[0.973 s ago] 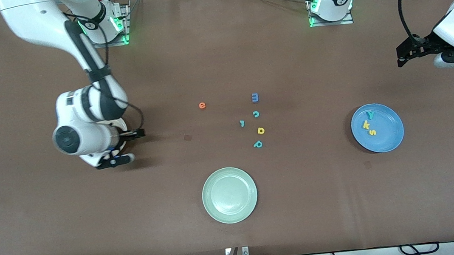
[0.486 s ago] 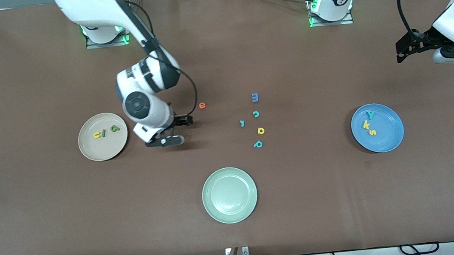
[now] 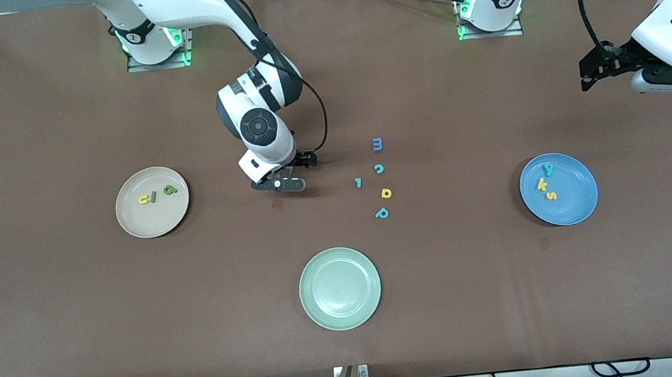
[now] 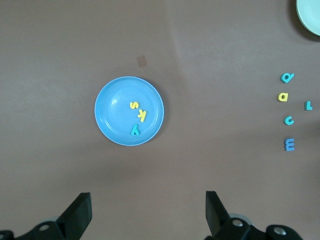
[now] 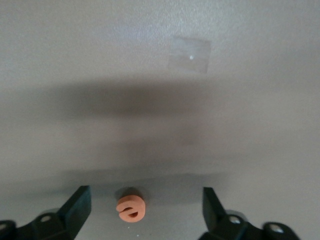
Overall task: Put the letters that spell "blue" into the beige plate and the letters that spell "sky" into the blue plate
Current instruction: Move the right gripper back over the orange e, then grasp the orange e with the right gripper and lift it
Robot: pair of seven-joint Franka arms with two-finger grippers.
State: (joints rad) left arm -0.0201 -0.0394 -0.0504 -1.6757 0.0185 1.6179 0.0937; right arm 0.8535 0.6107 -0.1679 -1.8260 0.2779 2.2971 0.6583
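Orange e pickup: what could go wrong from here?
1. In the right wrist view the orange e sits off-centre between the open fingers of the right gripper, so closing may nudge it aside.
2. The letter is tiny and flat on the table; fingers could scrape the table or miss it.

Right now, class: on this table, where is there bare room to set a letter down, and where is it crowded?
Bare brown table lies between the beige plate and the pale green plate, and between that plate and the blue plate. The pale green plate is empty. It is crowded at the loose letter cluster beside the open right gripper.
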